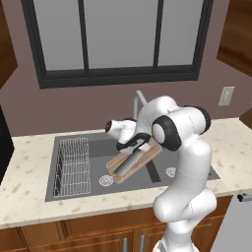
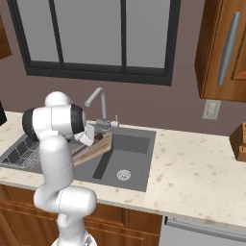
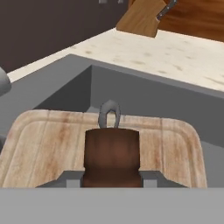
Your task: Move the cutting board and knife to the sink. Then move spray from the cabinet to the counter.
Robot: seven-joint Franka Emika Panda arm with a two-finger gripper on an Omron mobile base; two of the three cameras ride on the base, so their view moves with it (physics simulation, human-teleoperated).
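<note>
The cutting board (image 1: 132, 165) rests tilted inside the sink (image 1: 78, 192), leaning over the divider between the basins. The gripper (image 3: 111, 176) has its jaws clamped on the dark handle of the knife (image 3: 111, 153), just above the board. Released carelessly, the knife could slide down the slanted board.

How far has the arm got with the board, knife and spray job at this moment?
Done: the cutting board is in the sink. In hand: the gripper is closed on the knife by its dark handle, with the cutting board under it, tilted over the sink. Left: release the knife into the sink, then open the cabinet, which is closed, and bring the spray to the counter.
</note>
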